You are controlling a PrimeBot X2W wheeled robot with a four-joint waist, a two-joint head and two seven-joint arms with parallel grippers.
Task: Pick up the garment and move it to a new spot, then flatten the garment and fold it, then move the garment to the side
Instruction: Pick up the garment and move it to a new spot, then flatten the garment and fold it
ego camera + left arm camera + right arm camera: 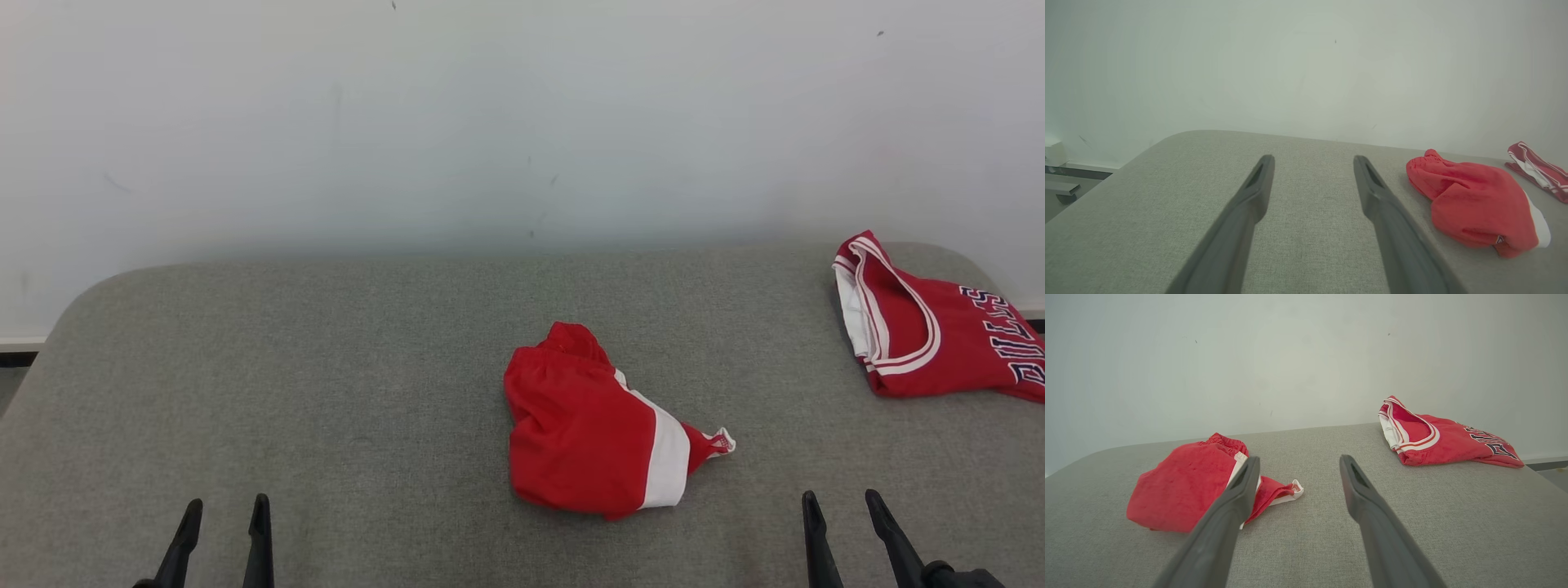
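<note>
A crumpled red garment [588, 425] with a white side stripe lies in a heap on the grey fabric table [326, 367], a little right of centre. The left wrist view has this garment [1474, 204] at the right; the right wrist view has the garment [1184, 488] at the left. My left gripper [226, 510] stands open at the lower left, well apart from the heap. My right gripper [841, 505] stands open at the lower right, just right of the heap. Both grippers [1312, 161] [1298, 463] hold nothing.
A folded red jersey [931, 335] with white trim and dark lettering lies at the table's far right edge; the wrist views catch this jersey [1437, 437] [1539, 169] too. A pale wall [522, 122] rises behind the table. Bare grey surface spreads left of the heap.
</note>
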